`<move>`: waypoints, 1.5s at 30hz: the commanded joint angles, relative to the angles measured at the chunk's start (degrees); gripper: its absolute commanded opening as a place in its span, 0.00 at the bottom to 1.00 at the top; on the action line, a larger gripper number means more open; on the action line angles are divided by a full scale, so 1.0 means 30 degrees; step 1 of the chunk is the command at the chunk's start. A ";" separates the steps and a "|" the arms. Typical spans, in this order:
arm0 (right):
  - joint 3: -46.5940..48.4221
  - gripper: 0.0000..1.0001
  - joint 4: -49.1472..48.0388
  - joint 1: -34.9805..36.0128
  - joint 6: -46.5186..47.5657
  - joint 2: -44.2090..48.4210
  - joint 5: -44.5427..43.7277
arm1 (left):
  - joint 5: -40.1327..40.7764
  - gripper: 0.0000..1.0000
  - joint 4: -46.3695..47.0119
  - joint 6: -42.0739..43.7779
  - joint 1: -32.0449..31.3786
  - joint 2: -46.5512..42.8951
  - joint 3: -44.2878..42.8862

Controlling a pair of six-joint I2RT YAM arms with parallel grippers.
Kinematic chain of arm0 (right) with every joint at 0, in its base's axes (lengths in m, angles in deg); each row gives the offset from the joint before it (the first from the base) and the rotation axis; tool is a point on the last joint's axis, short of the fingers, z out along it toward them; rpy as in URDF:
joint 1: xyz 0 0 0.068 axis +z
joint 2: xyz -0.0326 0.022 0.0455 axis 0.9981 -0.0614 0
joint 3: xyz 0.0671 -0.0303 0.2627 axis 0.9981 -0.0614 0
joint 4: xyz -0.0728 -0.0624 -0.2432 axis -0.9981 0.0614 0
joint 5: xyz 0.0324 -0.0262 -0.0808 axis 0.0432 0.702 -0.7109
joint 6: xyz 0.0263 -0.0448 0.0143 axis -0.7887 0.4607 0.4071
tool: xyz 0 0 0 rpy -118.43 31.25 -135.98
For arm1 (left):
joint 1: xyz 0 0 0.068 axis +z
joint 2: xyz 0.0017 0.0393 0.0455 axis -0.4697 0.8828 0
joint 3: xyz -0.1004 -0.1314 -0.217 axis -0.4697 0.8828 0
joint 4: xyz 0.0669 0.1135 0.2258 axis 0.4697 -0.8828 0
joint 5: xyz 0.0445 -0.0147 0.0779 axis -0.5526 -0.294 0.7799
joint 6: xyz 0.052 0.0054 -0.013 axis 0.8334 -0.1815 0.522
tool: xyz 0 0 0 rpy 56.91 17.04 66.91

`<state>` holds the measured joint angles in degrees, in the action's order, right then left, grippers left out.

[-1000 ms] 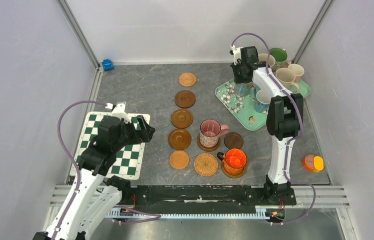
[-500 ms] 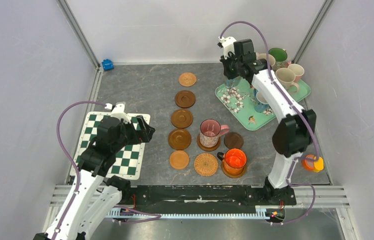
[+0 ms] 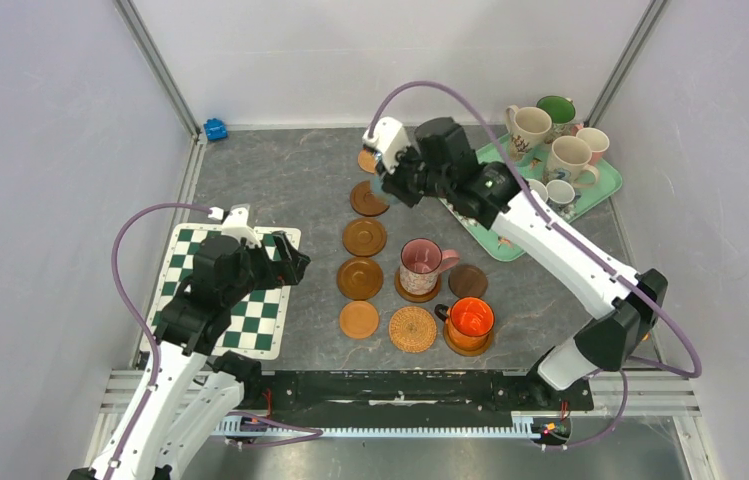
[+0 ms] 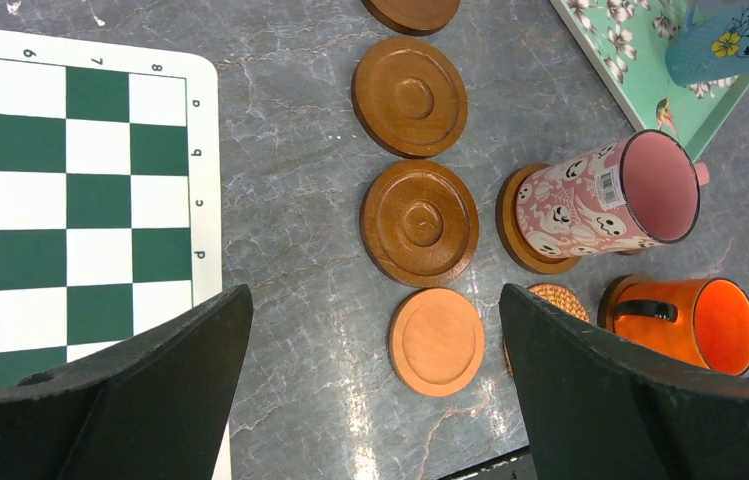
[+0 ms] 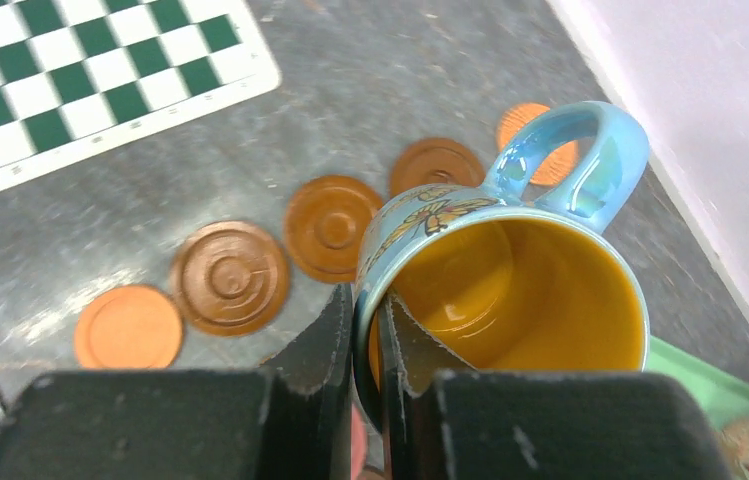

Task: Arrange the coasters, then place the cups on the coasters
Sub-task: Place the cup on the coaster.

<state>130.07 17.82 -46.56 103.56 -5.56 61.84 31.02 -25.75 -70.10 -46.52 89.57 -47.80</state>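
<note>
My right gripper (image 3: 399, 178) is shut on the wall of a blue cup (image 5: 510, 290) with a yellow inside, one finger in and one out. The cup hangs tilted above the far end of a column of brown coasters (image 3: 364, 237). A pink speckled cup (image 3: 420, 265) and an orange cup (image 3: 470, 320) each stand on a coaster. A woven coaster (image 3: 412, 328) and a dark one (image 3: 468, 281) are bare. My left gripper (image 3: 290, 262) is open over the table beside an orange-brown coaster (image 4: 437, 341).
A mint floral tray (image 3: 598, 185) at the back right holds several cups, among them a cream one (image 3: 525, 125) and a green-inside one (image 3: 557, 108). A green-white checkered mat (image 3: 235, 290) lies at the left. A small blue object (image 3: 215, 129) sits in the back corner.
My right arm has swung left from the tray, carrying the blue cup over to the far end of the coaster column. The left arm has not moved.
</note>
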 commanded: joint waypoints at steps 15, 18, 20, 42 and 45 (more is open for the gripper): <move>-0.4616 0.00 0.1064 0.9529 0.1727 0.3827 -0.2965 | 0.3898 1.00 -0.0689 -0.0471 -0.0022 -0.1590 -0.0580; -0.7342 0.00 -0.0384 0.9783 0.0628 0.5116 -0.1890 | 0.4569 1.00 -0.0777 -0.0639 -0.0036 -0.2060 -0.0598; -0.9033 0.00 -0.1408 1.0020 -0.0089 0.6056 -0.1528 | 0.4777 1.00 -0.0779 -0.0675 -0.0041 -0.2184 -0.0587; -1.4180 0.00 -0.2917 0.9461 -0.2314 0.8818 -0.2020 | 0.4773 1.00 -0.0817 -0.0734 -0.0026 -0.1955 -0.0496; -1.4067 0.00 -0.2636 0.9154 -0.2345 0.8348 -0.2140 | 0.4811 1.00 -0.0825 -0.0760 -0.0036 -0.2034 -0.0500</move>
<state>86.40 15.88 -17.90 96.24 19.92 56.99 43.98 -29.24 -70.82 -46.52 83.71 -47.88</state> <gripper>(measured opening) 0.101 0.994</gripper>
